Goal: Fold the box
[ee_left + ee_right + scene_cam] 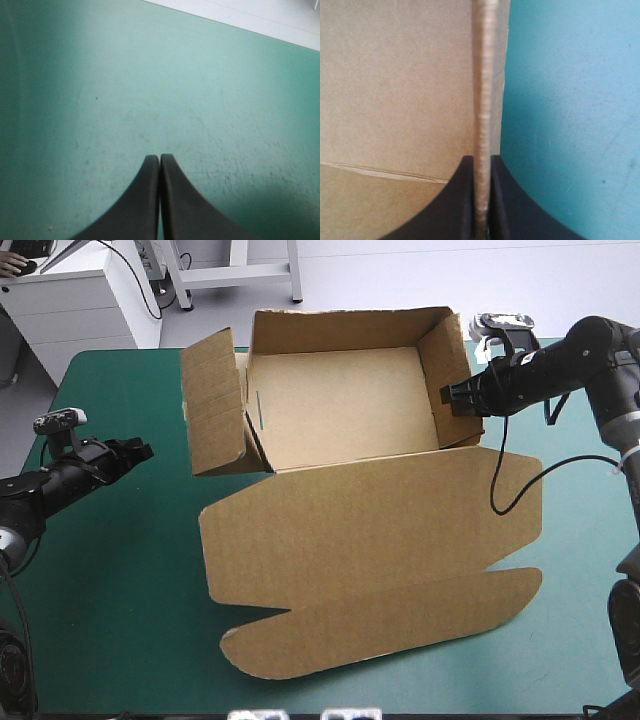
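While the left gripper (146, 450) sits closed, the right gripper (446, 398) clamps one wall of the box (345, 415).

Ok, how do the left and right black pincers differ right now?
The left black pincer is shut on nothing, above bare teal-green cover; the right pincer is shut on the brown cardboard box's raised right wall. The left is apart from the box; the right touches it. Both are shut.
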